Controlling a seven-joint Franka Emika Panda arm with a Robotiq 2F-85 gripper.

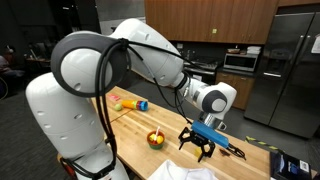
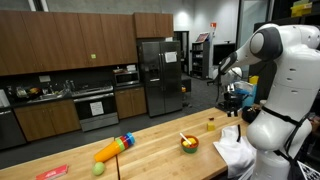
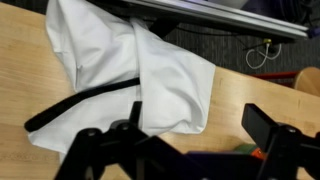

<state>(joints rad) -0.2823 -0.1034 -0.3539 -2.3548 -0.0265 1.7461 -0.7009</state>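
A long wooden table [image 2: 150, 140] runs through a kitchen-like room. Dark wood cabinets [image 2: 60, 45] and a steel refrigerator [image 2: 155, 75] line the far wall. On the table a bowl [image 2: 188, 144] with red and yellow pieces sits just at 9 o'clock of a crumpled white cloth [image 2: 234, 150]. A long yellow and orange toy [image 2: 113, 149] lies well apart toward 9 o'clock, with a small green ball [image 2: 98, 168] beside it.

In the wrist view the white cloth [image 3: 150, 70] fills the upper middle, and its 12 o'clock edge is cut off by the frame. A black strap [image 3: 85, 97] crosses its lower part. What the strap belongs to is hard to tell. A thin cable [image 3: 262, 55] lies on the dark floor past the table edge at 1 o'clock. In an exterior view the robot's own body covers much of the table, and the contents of the bowl [image 1: 155, 139] are too small to name.

The gripper [image 3: 190, 150] has its jaws spread wide and nothing is between them. It hangs above the tabletop with the cloth at about 11 o'clock of it in the wrist view, apart from the fingers [image 3: 105, 150]. In both exterior views the gripper [image 1: 196, 150] [image 2: 233, 108] is clear of the surface and touches nothing.
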